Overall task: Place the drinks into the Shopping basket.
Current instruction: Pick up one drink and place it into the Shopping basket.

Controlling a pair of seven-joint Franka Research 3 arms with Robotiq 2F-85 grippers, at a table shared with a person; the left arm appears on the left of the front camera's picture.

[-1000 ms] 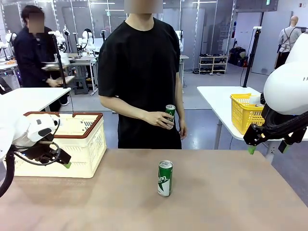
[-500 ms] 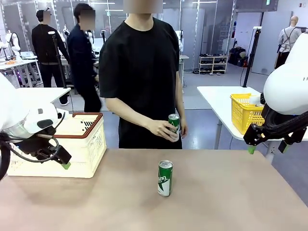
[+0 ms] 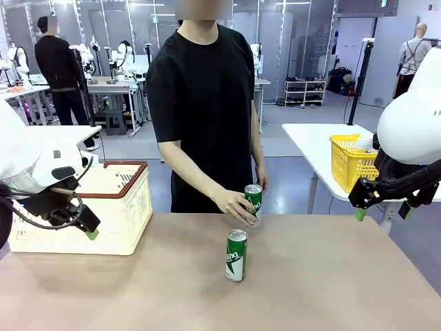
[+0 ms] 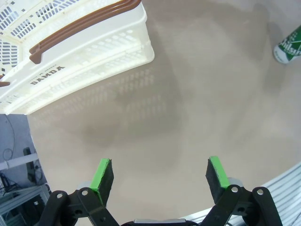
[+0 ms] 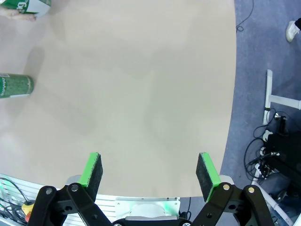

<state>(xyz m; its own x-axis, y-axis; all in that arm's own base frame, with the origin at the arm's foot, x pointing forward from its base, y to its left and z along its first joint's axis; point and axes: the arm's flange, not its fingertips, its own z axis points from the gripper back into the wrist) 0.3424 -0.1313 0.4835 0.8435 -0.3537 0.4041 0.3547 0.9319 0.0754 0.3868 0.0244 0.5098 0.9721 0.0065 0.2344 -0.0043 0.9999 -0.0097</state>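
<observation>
Front view puts one green can (image 3: 236,255) upright near the middle of the surface (image 3: 331,283), with a second green can (image 3: 253,200) in the person's hand (image 3: 234,204) just behind it. Both look light, slick and easily dented, so a grip across the mid-body seems best. Shopping basket (image 3: 127,207) stands at the left, well apart, while the left end effector (image 4: 160,172) and right end effector (image 5: 149,169) hang spread wide and empty over the matte tan surface, in an open lab with other tables and a yellow basket (image 3: 350,160).
</observation>
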